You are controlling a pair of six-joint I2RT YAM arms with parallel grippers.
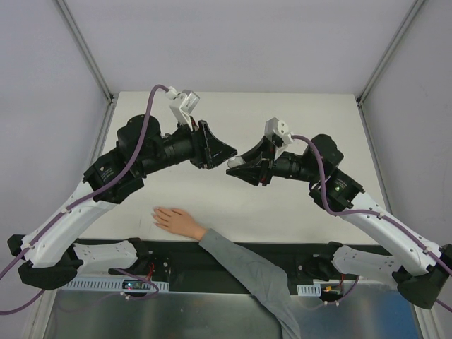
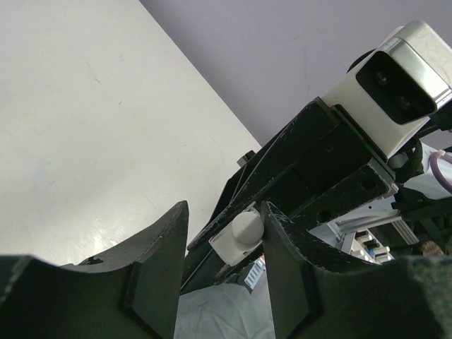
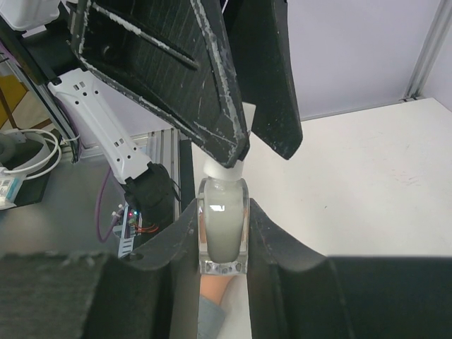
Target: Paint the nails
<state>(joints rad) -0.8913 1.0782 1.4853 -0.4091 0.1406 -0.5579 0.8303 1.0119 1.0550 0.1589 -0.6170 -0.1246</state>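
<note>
- My right gripper (image 3: 224,229) is squeezed shut on a small clear bottle (image 3: 223,240) of pale grey-beige paint. One finger is on each side, and the bottle stands up straight
- My left gripper (image 2: 226,215) is partly open. The bottle's white cap (image 2: 246,227) sits between its fingers. It is right next to one finger, with a gap on the other side, so I think it is not squeezing the cap yet
- Seen from above, my two grippers meet tip to tip in the air over the table (image 1: 318,120)
- I think I am at the step of opening the bottle, and the painting has not begun
- Next I need to close my left fingers on the cap and hold the bottle steady with my right. Then I turn the cap and lift it off gently so nothing spills
- The hand (image 1: 178,221) lies flat on the table near my bases, with a grey sleeve (image 1: 240,261) behind it. It is well apart from both grippers, more on my left side
- The nails (image 1: 158,215) are at the fingertips, which point toward my left arm. They are too tiny for me to see well
</note>
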